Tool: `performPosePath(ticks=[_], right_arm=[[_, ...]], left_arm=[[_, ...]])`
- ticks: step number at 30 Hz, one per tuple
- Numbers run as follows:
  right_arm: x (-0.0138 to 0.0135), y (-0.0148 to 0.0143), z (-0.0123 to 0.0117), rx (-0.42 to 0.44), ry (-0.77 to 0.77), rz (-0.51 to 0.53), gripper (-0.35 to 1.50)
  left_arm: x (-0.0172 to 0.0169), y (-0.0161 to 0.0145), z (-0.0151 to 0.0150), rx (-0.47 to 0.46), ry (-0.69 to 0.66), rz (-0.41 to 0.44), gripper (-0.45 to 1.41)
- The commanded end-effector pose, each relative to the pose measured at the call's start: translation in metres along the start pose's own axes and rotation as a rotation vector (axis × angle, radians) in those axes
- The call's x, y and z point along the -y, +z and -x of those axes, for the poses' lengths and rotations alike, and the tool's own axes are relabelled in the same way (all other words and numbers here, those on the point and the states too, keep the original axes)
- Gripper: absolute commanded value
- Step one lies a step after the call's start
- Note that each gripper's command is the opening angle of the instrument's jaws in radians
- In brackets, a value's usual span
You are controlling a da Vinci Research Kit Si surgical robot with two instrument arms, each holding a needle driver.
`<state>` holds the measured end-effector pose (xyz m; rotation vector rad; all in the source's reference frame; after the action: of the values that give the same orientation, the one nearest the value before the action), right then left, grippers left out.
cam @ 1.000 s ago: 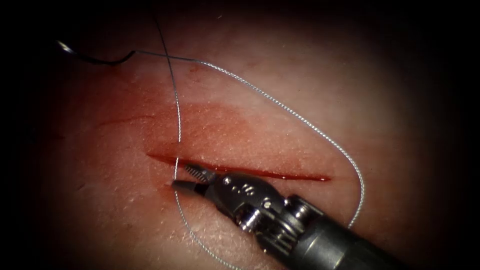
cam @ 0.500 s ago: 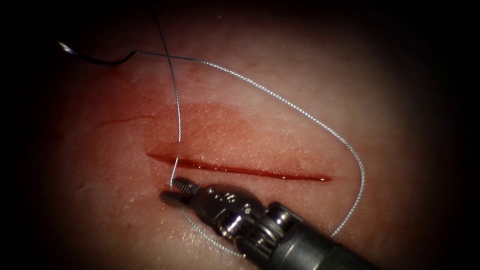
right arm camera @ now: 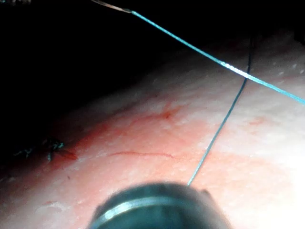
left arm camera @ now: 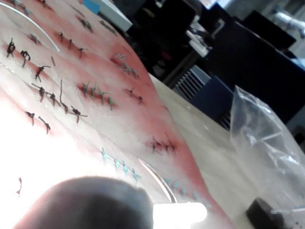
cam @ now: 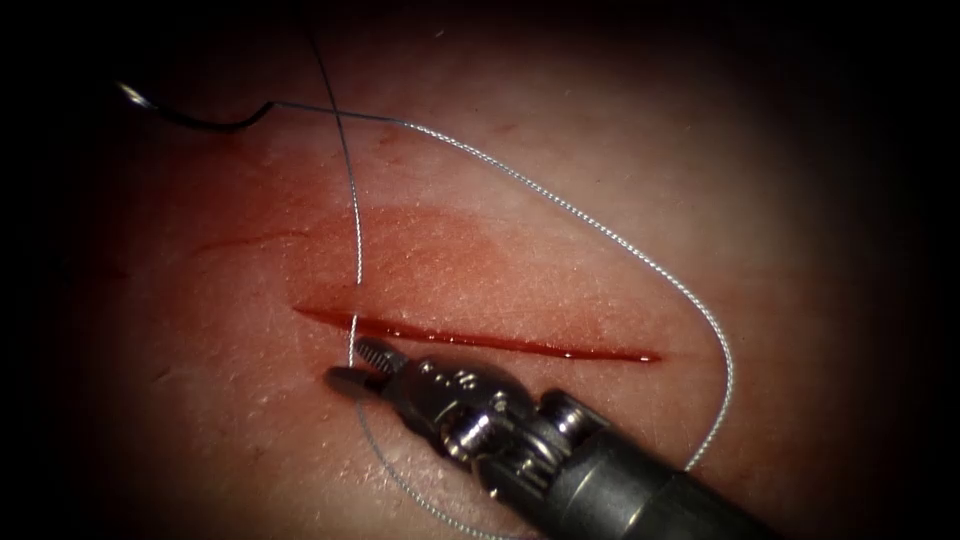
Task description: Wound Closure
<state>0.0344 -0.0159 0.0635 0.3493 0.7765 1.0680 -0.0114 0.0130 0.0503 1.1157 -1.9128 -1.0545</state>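
Right tool (cam: 352, 366) on the near side of the cut (cam: 500, 345) – knurled steel wrist, dark shaft, short jaws, the upper one ridged. Jaws parted a little, straddling the thread (cam: 590, 225) without clamping it; nothing else between them.

Beyond the tips, a strand of thread rising straight away from the jaws, across the cut's left end, darkening farther off. Behind the jaws, a fine twisted silvery strand sweeping in a wide rounded loop out past the shaft's right side and back over the far tissue (cam: 560, 150).

Curved needle (cam: 195, 122) well apart from the jaws, far up and to their left – thin, dark, lying on the tissue surface, held by neither jaw. Long axis roughly parallel to the tool's reach: glinting tip at the end farther left, thread-bearing end nearer the tool.

Cut straight, narrow, glossy with red fluid (cam: 420, 260); skin around it pale, pebbled, stained red.
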Motion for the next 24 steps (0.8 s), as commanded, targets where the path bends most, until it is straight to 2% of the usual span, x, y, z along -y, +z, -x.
performPosePath(ticks=[1, 4, 11, 16, 18, 20, 24], right_arm=[[-0.0001, 0.0001, -0.0012, -0.003, -0.006, 0.002, -0.08], [-0.0005, 0.0001, -0.0012, 0.006, -0.008, 0.009, -0.35], [-0.0002, -0.0012, -0.0015, 0.028, -0.007, 0.009, -0.35], [-0.0005, -0.0057, -0.0026, 0.025, 0.007, 0.023, -0.35], [-0.0018, -0.0089, -0.0034, 0.023, 0.033, 0.045, -0.35], [-0.0023, -0.0099, -0.0036, 0.020, 0.039, 0.055, -0.35], [-0.0077, -0.0163, -0.0051, -0.002, 0.088, 0.128, -0.35]], left_arm=[[0.0003, 0.0009, 0.0010, 0.002, 0.006, -0.007, -0.45], [0.0003, 0.0009, 0.0010, 0.002, 0.006, -0.007, -0.45], [0.0003, 0.0009, 0.0010, 0.002, 0.007, -0.007, -0.45], [0.0003, 0.0009, 0.0010, 0.002, 0.007, -0.007, -0.45], [0.0003, 0.0009, 0.0010, 0.002, 0.007, -0.007, -0.45], [0.0003, 0.0009, 0.0010, 0.002, 0.007, -0.007, -0.45], [0.0003, 0.0009, 0.0010, 0.002, 0.007, -0.007, -0.45]])
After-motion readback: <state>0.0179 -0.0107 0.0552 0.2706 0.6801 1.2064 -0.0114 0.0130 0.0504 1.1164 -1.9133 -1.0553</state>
